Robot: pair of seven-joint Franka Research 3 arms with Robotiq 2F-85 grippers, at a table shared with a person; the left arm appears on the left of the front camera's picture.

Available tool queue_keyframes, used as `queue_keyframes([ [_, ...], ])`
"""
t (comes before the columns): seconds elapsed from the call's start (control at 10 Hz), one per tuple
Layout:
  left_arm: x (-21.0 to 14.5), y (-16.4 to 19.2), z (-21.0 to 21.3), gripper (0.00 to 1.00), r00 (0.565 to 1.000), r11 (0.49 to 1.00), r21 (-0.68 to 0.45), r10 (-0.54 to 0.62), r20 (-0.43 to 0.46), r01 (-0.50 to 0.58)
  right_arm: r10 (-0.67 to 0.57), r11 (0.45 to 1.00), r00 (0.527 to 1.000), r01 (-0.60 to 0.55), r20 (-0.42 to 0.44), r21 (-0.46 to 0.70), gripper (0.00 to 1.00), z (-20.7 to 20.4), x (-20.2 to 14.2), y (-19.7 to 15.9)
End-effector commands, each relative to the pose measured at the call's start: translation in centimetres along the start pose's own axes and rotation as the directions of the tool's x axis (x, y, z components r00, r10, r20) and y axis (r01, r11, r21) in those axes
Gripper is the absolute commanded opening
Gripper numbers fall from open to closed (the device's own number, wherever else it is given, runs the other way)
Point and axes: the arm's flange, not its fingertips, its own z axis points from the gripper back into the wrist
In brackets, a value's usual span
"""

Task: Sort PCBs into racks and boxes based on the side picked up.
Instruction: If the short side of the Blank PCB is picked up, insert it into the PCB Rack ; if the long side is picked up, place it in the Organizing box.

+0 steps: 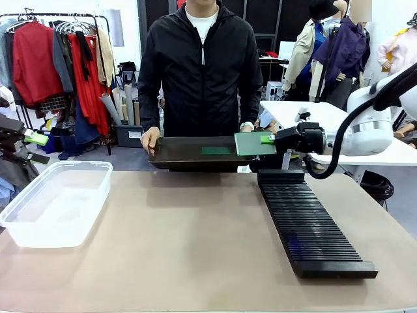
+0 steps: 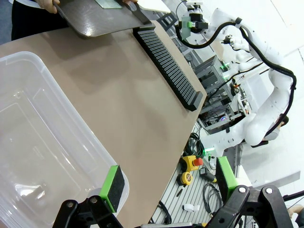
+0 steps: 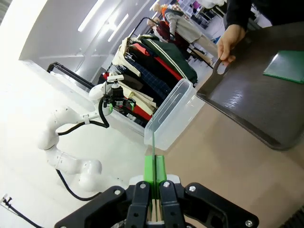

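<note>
My right gripper (image 1: 267,139) is shut on the edge of a green PCB (image 1: 253,143), held tilted in the air just above the far end of the black slotted rack (image 1: 306,222). Seen from the right wrist, the pads (image 3: 149,167) pinch that board (image 3: 153,141) edge-on. A second PCB (image 1: 215,150) lies on the dark tray (image 1: 176,155) that the person holds by both ends. My left gripper (image 2: 170,183) stands open and holds nothing, over the left side of the clear box (image 2: 42,142). The box (image 1: 55,202) sits at the table's left.
The person stands at the far side with a hand (image 3: 230,40) on the tray (image 3: 247,104). A white table (image 1: 339,124) lies behind my right arm. Clothes racks (image 1: 58,59) stand at the back left. The brown tabletop (image 1: 189,248) lies bare between box and rack.
</note>
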Motion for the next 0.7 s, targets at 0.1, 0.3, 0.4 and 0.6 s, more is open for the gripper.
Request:
queue_keyframes([
  [0.1,0.0,-0.2,0.1,1.0,1.0,1.0,-0.006,0.009,0.002,-0.009,0.138,0.99,0.99,-0.137,0.042,-0.016,0.0,3.0,-2.7,1.5],
  [0.3,0.0,-0.2,0.1,1.0,1.0,1.0,-0.006,0.009,0.002,-0.009,0.248,0.969,0.967,-0.247,0.055,-0.016,0.0,5.2,-3.5,1.5],
  [0.4,0.0,-0.2,0.1,1.0,1.0,1.0,-0.006,0.009,0.002,-0.009,0.294,0.956,0.955,-0.293,0.046,-0.035,0.0,6.2,-3.8,1.4],
  [0.6,0.0,-0.2,0.1,1.0,1.0,1.0,-0.006,0.009,0.002,-0.009,0.391,0.919,0.92,-0.39,0.01,-0.055,0.0,8.2,-4.1,1.1],
])
